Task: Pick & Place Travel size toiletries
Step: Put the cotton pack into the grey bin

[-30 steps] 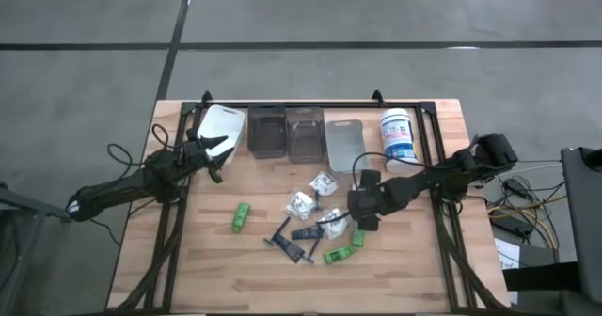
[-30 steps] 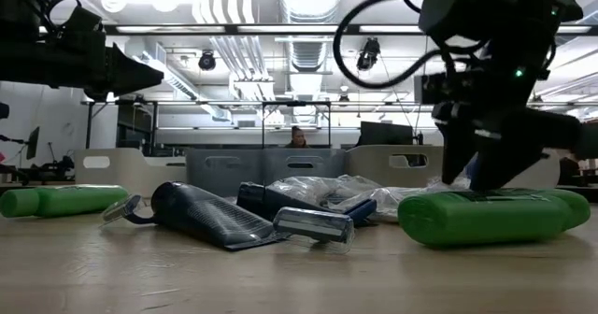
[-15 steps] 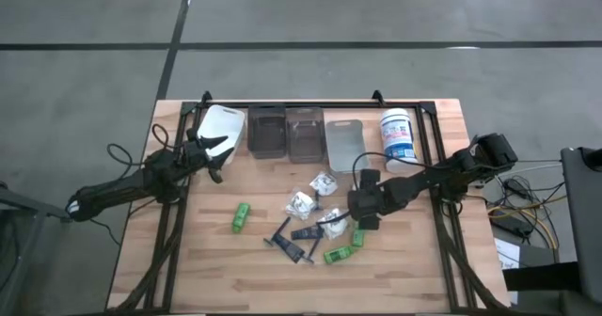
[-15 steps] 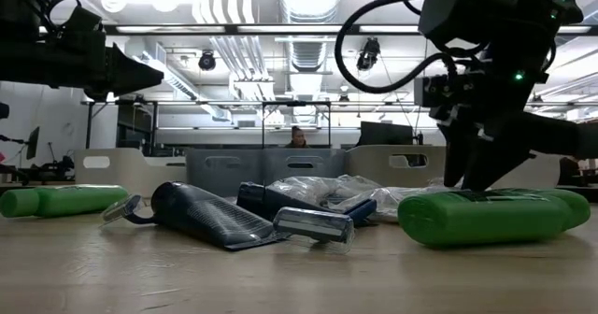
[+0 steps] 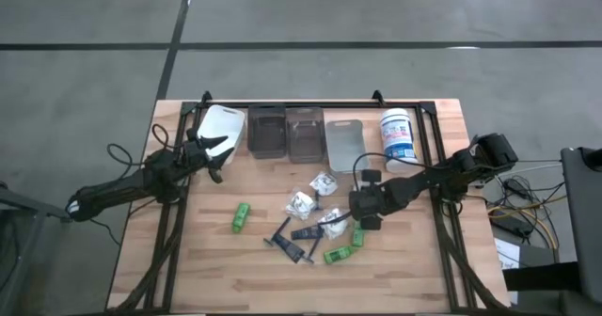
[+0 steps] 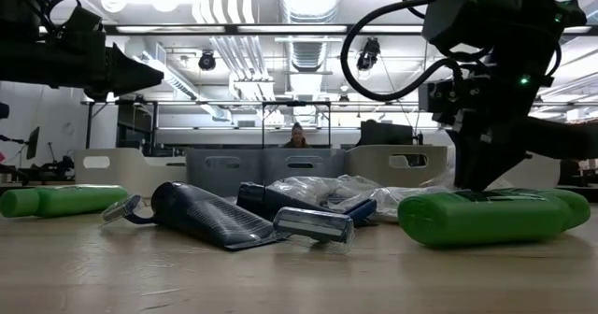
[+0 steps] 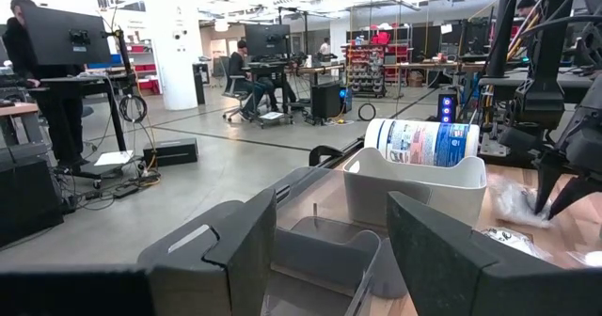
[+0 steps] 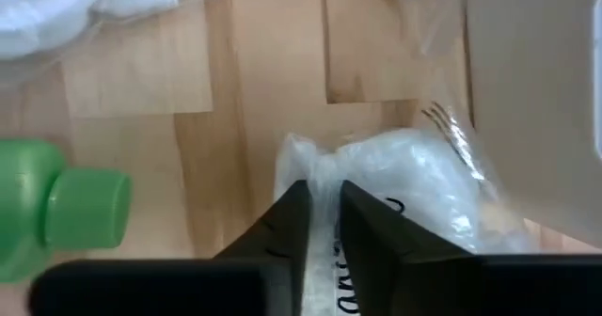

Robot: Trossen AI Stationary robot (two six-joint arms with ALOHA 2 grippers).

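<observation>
Right hand [image 8: 320,227] pinching a clear packet [image 8: 414,194], plain only up close; from above just a hand low among toiletries. Left hand [image 7: 329,250] half open.

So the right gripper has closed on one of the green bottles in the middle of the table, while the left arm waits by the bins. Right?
Not quite. The right gripper is shut on a clear packet, not a green bottle; the right wrist view shows a green bottle lying free beside it. The left gripper does wait by the bins.
</observation>
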